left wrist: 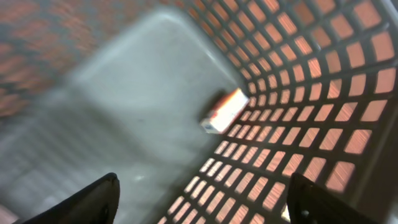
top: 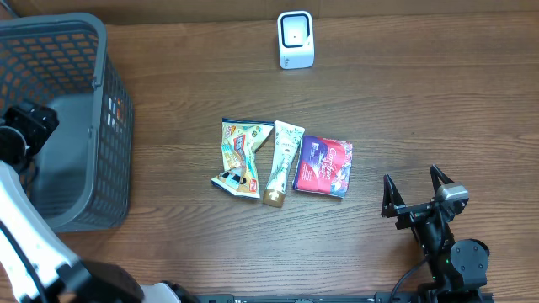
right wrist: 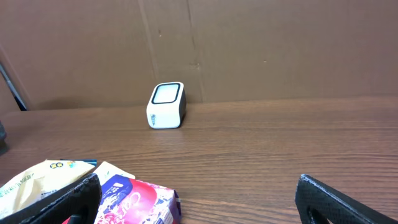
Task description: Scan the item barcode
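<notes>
Evidently the left hand (left wrist: pixel 202 194) hangs open inside the basket (top: pixel 109 126), above a small box (left wrist: pixel 225 111). The right hand (top: pixel 412 182), also open, should grip the purple packet (top: pixel 324 166) mid-counter squarely and turn its barcode toward the scanner (top: pixel 296 39).

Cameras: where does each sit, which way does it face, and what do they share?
Overhead: above the table, looking straight down; shows basket, scanner, purple pack, left arm, right gripper.
Left wrist: at the basket, facing its floor and mesh wall; open left gripper frames the bottom, small box beyond.
Right wrist: low over the table, facing scanner and cardboard wall; open right gripper frames the bottom.
Shared: overhead and right wrist both show scanner and purple pack.
</notes>
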